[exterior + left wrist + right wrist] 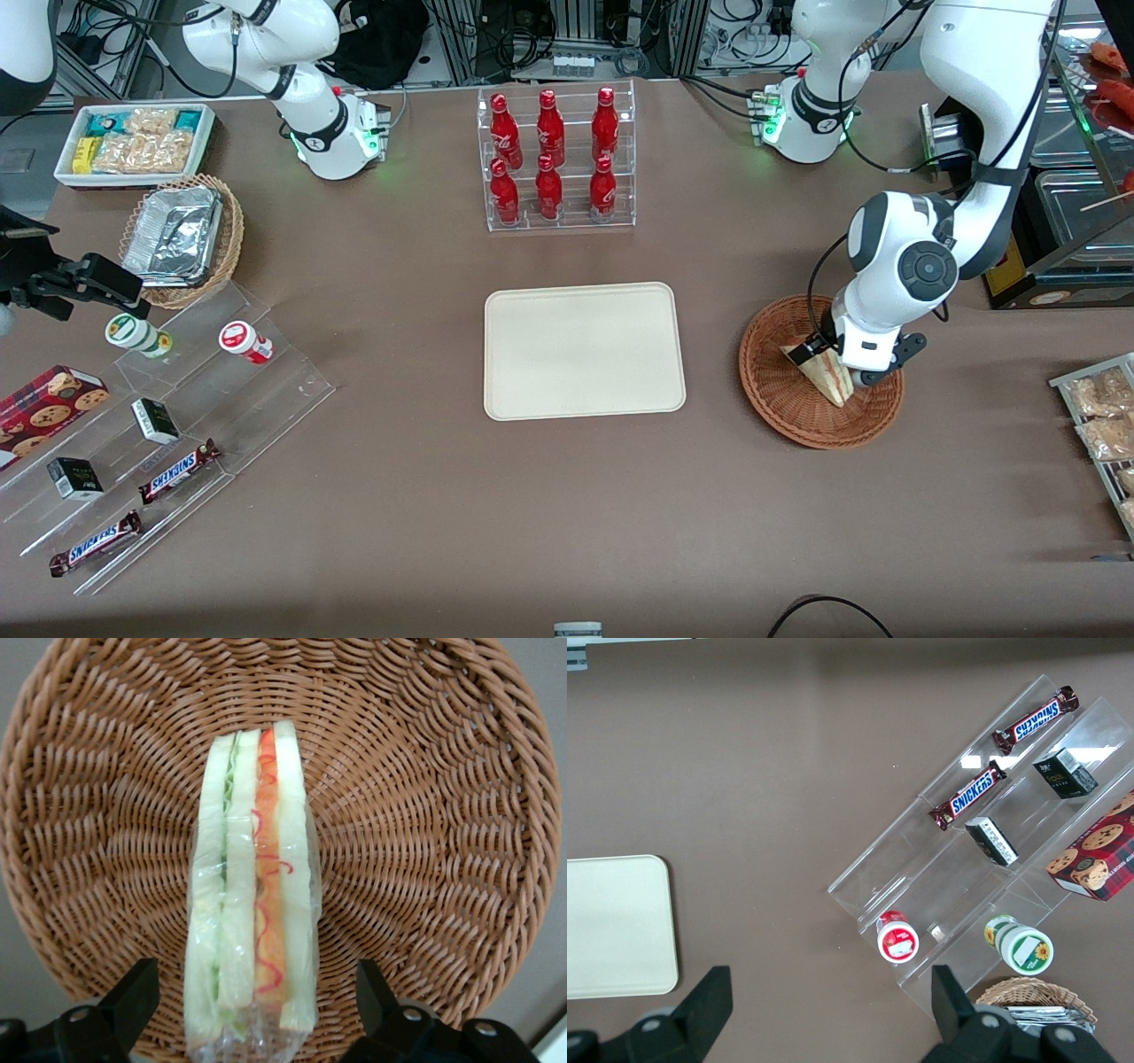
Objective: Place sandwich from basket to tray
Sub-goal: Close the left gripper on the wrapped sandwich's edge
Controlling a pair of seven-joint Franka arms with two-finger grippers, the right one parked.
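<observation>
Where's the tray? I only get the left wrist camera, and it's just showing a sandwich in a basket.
Observer: From the gripper, fingers open astride the sandwich in the basket, the tray lies toward the parked arm's end of the table.
Operator: Is stuff on it?
Observer: No, nothing lies on it.
Operator: What else is near?
Observer: A rack of red bottles stands farther from the front camera than the tray.

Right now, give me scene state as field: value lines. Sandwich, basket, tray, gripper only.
sandwich: wrapped wedge, lying in the basket
basket: reddish-brown wicker, toward the working arm's end of the table
tray: cream, nothing on it, beside the basket
gripper: left gripper low over the basket, fingers open and straddling the sandwich, not touching it
task step: sandwich not yet lifted
</observation>
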